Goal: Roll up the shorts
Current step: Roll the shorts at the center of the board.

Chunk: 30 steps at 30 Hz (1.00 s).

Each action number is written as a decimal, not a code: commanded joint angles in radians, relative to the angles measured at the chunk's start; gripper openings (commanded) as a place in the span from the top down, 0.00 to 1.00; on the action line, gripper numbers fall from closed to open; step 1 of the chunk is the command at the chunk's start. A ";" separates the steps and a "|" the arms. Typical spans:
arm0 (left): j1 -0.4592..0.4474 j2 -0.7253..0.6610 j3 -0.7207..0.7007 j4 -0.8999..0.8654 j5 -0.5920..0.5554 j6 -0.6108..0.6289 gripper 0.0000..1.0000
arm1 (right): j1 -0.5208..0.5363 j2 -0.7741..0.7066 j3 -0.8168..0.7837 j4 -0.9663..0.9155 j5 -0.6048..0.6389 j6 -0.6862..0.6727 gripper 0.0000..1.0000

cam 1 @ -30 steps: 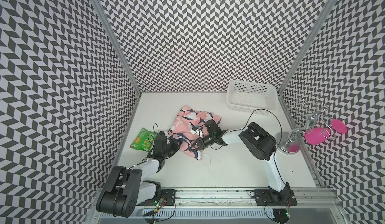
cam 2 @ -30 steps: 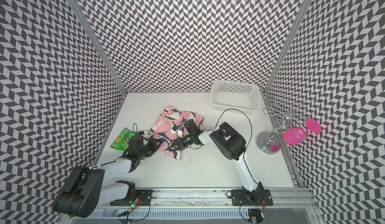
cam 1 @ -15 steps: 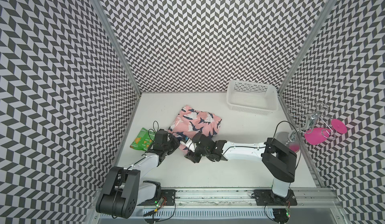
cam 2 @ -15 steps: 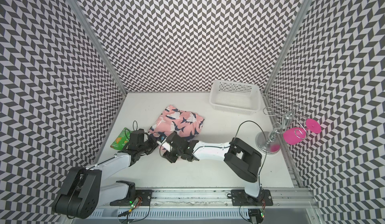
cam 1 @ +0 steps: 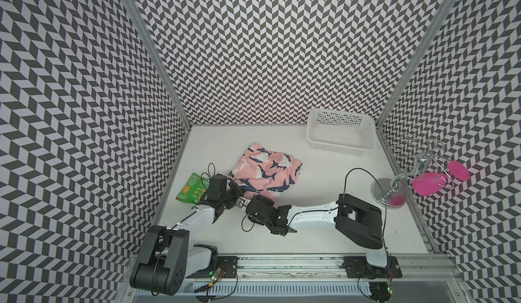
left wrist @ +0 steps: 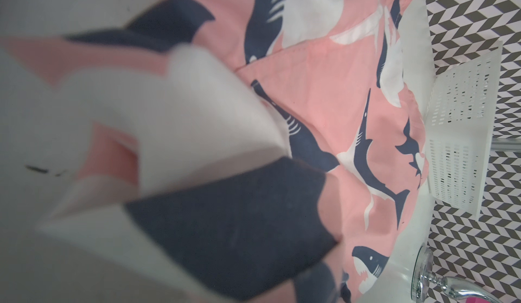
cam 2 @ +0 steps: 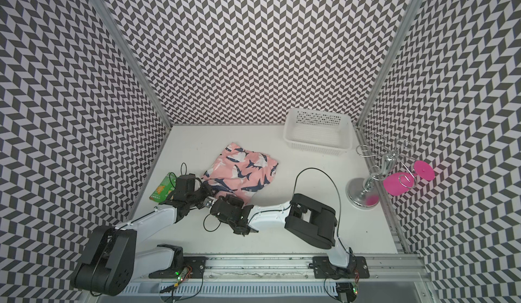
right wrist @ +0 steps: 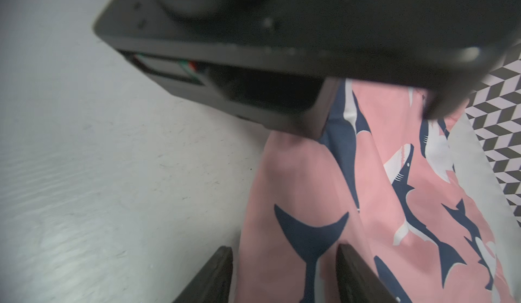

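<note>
The pink shark-print shorts (cam 1: pixel 266 170) (cam 2: pixel 242 172) lie loosely spread on the white table, left of centre. My left gripper (cam 1: pixel 235 189) (cam 2: pixel 207 190) sits at their near-left corner. In the left wrist view, bunched shorts fabric (left wrist: pixel 324 112) fills the frame and hides the fingers, and the gripper is shut on it. My right gripper (cam 1: pixel 249 196) (cam 2: pixel 225 198) is at the near edge, close beside the left one. In the right wrist view the right gripper (right wrist: pixel 283 248) stands open, with a fold of the shorts (right wrist: pixel 304 203) between its two dark fingers.
A green snack bag (cam 1: pixel 191 187) (cam 2: pixel 162 188) lies just left of the left gripper. A white perforated basket (cam 1: pixel 341 143) (cam 2: pixel 318 143) stands at the back right. A chrome glass rack (cam 1: pixel 390 187) holding a pink glass (cam 1: pixel 428 183) stands by the right wall. The left arm's black wrist (right wrist: pixel 282 48) hangs close beside the right gripper.
The right arm has swung from the middle of the shorts down to their near edge, its forearm now low across the table. Its jaws have opened wider. The shorts' near edge is drawn up.
</note>
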 commanded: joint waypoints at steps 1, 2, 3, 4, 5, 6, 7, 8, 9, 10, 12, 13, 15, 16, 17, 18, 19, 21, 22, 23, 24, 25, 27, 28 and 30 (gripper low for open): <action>0.001 -0.014 0.025 -0.015 0.036 -0.004 1.00 | 0.001 0.043 0.010 0.069 0.043 -0.034 0.56; 0.004 -0.011 0.029 -0.018 0.037 0.003 1.00 | -0.001 0.049 0.019 0.054 0.022 -0.027 0.75; 0.005 -0.008 0.033 -0.020 0.036 0.008 1.00 | -0.008 0.053 0.032 0.029 -0.016 -0.014 0.90; 0.007 -0.007 0.036 -0.019 0.038 0.015 1.00 | -0.020 0.054 0.049 -0.007 -0.079 0.006 0.99; 0.013 -0.007 0.039 -0.018 0.041 0.023 1.00 | -0.034 0.051 0.061 -0.036 -0.150 0.027 1.00; 0.022 -0.009 0.040 -0.014 0.044 0.027 0.91 | -0.049 0.046 0.068 -0.057 -0.220 0.042 1.00; 0.036 -0.016 0.041 -0.011 0.050 0.030 0.73 | -0.071 0.040 0.074 -0.080 -0.295 0.065 1.00; 0.054 -0.029 0.039 -0.008 0.059 0.034 0.56 | -0.094 0.035 0.081 -0.103 -0.364 0.089 1.00; 0.072 -0.046 0.040 -0.008 0.062 0.037 0.46 | -0.117 0.033 0.090 -0.127 -0.427 0.112 1.00; 0.092 -0.069 0.039 -0.016 0.060 0.042 0.36 | -0.142 0.031 0.101 -0.148 -0.500 0.136 1.00; 0.125 -0.128 0.050 -0.058 0.033 0.057 0.26 | -0.197 0.036 0.120 -0.185 -0.653 0.182 1.00; 0.141 -0.161 0.057 -0.082 0.018 0.068 0.25 | -0.223 0.042 0.132 -0.200 -0.727 0.208 1.00; 0.168 -0.219 0.068 -0.132 -0.010 0.082 0.21 | -0.274 0.052 0.140 -0.206 -0.874 0.260 1.00; 0.177 -0.245 0.069 -0.147 -0.017 0.087 0.20 | -0.298 0.058 0.141 -0.201 -0.942 0.292 1.00; 0.183 -0.269 0.068 -0.163 -0.023 0.090 0.20 | -0.320 0.065 0.143 -0.195 -1.011 0.320 1.00; 0.184 -0.288 0.065 -0.172 -0.028 0.093 0.20 | -0.337 0.073 0.145 -0.191 -1.054 0.347 1.00; 0.185 -0.302 0.060 -0.180 -0.030 0.096 0.20 | -0.354 0.084 0.149 -0.188 -1.093 0.377 1.00; 0.187 -0.315 0.048 -0.204 -0.035 0.098 0.20 | -0.383 0.105 0.153 -0.181 -1.161 0.422 1.00; 0.188 -0.320 0.038 -0.208 -0.031 0.099 0.20 | -0.399 0.113 0.146 -0.161 -1.206 0.450 1.00; 0.187 -0.325 0.026 -0.208 -0.022 0.097 0.20 | -0.413 0.117 0.133 -0.132 -1.252 0.481 1.00; 0.186 -0.327 0.013 -0.206 -0.012 0.094 0.20 | -0.426 0.120 0.121 -0.102 -1.285 0.514 1.00; 0.185 -0.330 -0.003 -0.201 -0.003 0.091 0.20 | -0.439 0.122 0.107 -0.070 -1.320 0.550 1.00; 0.184 -0.333 -0.033 -0.182 0.011 0.082 0.19 | -0.458 0.130 0.093 -0.032 -1.360 0.598 1.00; 0.182 -0.332 -0.054 -0.155 0.027 0.074 0.19 | -0.465 0.135 0.094 -0.027 -1.369 0.612 1.00; 0.175 -0.324 -0.099 -0.072 0.062 0.052 0.17 | -0.477 0.150 0.095 -0.018 -1.384 0.632 1.00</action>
